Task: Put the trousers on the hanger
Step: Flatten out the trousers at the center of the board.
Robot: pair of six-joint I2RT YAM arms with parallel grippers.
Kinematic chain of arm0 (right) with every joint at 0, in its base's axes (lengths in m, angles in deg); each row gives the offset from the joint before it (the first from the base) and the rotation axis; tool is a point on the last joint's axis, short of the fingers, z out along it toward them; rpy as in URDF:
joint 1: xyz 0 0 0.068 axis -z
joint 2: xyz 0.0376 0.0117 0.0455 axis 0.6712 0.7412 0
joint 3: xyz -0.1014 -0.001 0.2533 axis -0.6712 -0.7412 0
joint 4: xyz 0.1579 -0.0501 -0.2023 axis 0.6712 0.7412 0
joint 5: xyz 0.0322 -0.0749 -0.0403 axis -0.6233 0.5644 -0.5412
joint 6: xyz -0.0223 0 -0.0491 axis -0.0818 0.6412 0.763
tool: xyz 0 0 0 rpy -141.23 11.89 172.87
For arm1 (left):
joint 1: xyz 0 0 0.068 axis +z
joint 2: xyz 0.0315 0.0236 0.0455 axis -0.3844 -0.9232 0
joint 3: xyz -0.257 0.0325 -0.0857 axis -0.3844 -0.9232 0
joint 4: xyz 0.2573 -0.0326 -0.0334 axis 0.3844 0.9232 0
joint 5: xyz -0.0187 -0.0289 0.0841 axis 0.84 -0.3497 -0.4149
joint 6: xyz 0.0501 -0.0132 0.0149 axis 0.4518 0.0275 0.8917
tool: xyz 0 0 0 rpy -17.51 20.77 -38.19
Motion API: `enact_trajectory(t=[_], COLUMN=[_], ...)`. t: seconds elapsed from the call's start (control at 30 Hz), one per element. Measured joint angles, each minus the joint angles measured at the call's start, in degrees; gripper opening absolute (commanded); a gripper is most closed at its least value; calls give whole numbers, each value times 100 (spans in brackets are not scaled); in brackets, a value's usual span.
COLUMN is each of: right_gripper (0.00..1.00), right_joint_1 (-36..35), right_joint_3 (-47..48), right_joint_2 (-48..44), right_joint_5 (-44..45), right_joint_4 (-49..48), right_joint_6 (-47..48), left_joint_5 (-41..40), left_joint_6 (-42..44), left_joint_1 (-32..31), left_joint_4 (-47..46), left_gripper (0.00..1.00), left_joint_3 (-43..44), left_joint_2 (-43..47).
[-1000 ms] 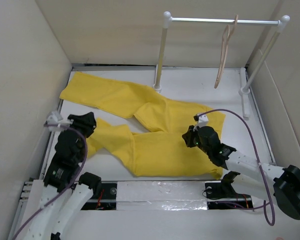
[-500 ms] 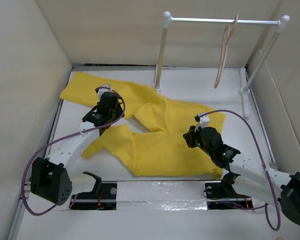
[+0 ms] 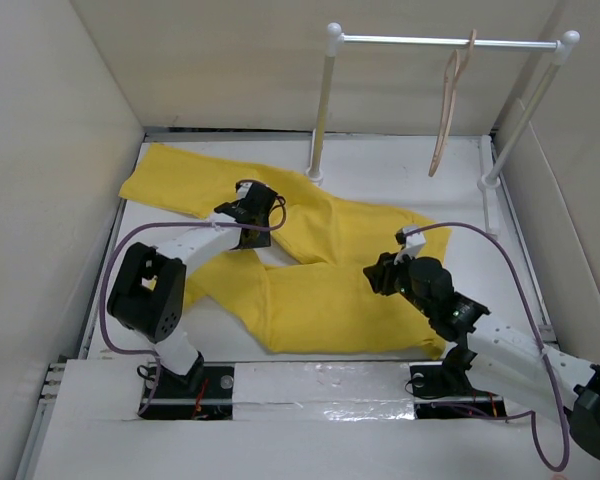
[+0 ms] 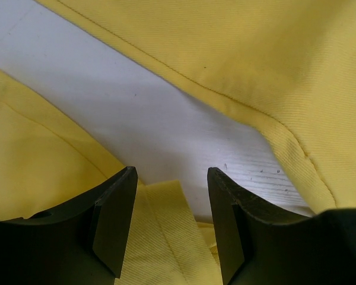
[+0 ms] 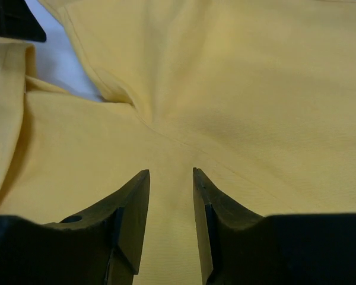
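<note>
The yellow trousers (image 3: 320, 290) lie flat across the table, one leg running to the far left, the other folded toward the near left. My left gripper (image 3: 252, 228) is open, low over the gap between the two legs. In the left wrist view (image 4: 172, 178) a strip of trouser hem (image 4: 166, 237) lies between its jaws without being gripped. My right gripper (image 3: 377, 274) is open with a narrow gap and hovers over the trousers' seat; the right wrist view (image 5: 171, 173) shows mostly yellow cloth (image 5: 225, 89) beneath it. The beige hanger (image 3: 448, 110) hangs on the rail at the far right.
The white rail (image 3: 440, 41) stands on two posts at the back; its left post foot (image 3: 314, 178) touches the trousers' edge. Pale walls close in on the left, back and right. Bare white table (image 3: 400, 170) shows under the rail.
My left arm has moved down and to the right to the gap between the legs. My right gripper has barely shifted.
</note>
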Motion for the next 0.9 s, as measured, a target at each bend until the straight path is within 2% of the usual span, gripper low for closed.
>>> enact_trajectory(t=[0.1,0.2,0.23,0.3,0.5,0.57,0.7,0.8,0.83,0.9], right_gripper=[48,48,48,48,48,48,49,68,77,81], right_joint_1=[2,9,11,48,348,442,579,721,776,973], right_joint_3=[-44,-74,-74,-74,-74,-81,-186,-232,-249,-256], right_joint_2=[-133,-199,-214,-258,-442,-505,-634,-732,-807,-997], right_joint_5=[0,0,0,-13,-33,-44,-42,44,116,212], right_joint_4=[4,50,61,87,221,262,308,468,520,669], right_joint_6=[-4,-2,-2,-4,-2,-2,-11,-114,-168,-264], left_joint_5=[37,57,72,103,136,50,-354,-782,-901,-1115], left_joint_6=[-2,-39,-50,-101,-332,-470,-925,-1456,-1668,-2017], left_joint_1=[-33,-127,-146,-166,-179,-181,-199,-221,-223,-225], left_joint_4=[9,-4,-11,-50,-4,81,175,55,-48,-190], left_gripper=[47,27,15,1,0,0,0,0,0,0], left_joint_3=[-2,-15,-37,-129,-608,-680,-730,-999,-1241,-1781], left_joint_2=[-133,-245,-256,-232,483,1005,2610,4140,4736,5945])
